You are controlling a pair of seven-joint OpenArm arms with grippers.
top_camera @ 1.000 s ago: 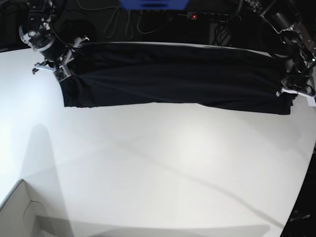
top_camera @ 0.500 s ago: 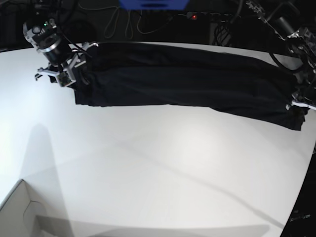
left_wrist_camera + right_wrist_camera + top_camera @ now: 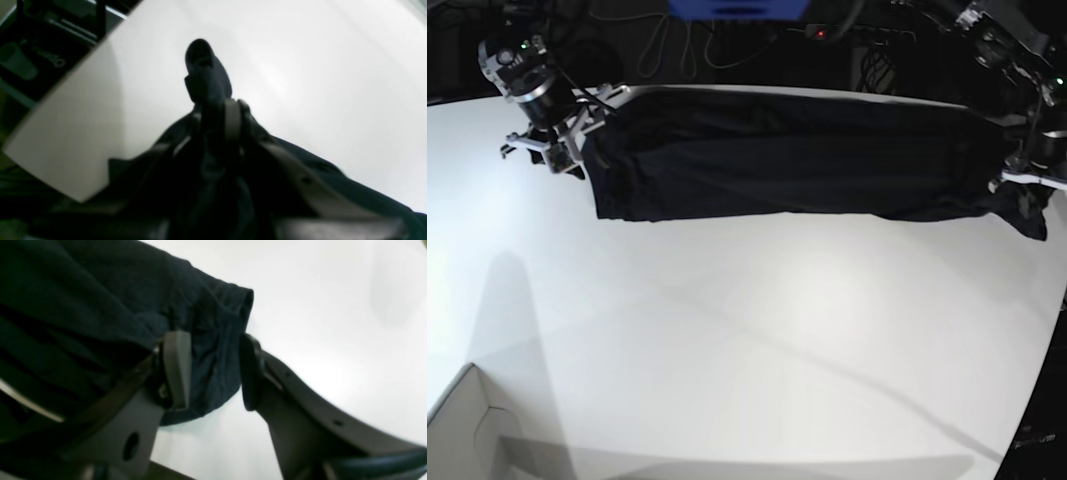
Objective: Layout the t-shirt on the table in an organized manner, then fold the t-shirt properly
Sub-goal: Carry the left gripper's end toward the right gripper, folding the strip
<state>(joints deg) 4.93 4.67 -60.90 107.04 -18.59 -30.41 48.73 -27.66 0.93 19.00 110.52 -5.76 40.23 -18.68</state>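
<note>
The black t-shirt (image 3: 797, 155) is stretched in a long band across the far side of the white table (image 3: 747, 340). The left gripper (image 3: 217, 113) pinches one end tight. The right gripper (image 3: 213, 370) has its jaws apart, with cloth between them. A white box corner (image 3: 467, 430) sits near the front edge.

The surface (image 3: 757, 330) is a broad, smooth white top with a curved edge running round from 3 to 5 o'clock. Partly raised over it toward 12 o'clock is the t-shirt (image 3: 787, 155), a long black band of soft fabric stretched from about 10 o'clock across to 2 o'clock, with its near edge showing against the white. A white box corner (image 3: 467, 430) sits at 7 o'clock. Soft grey shadows cross the bare middle.
</note>
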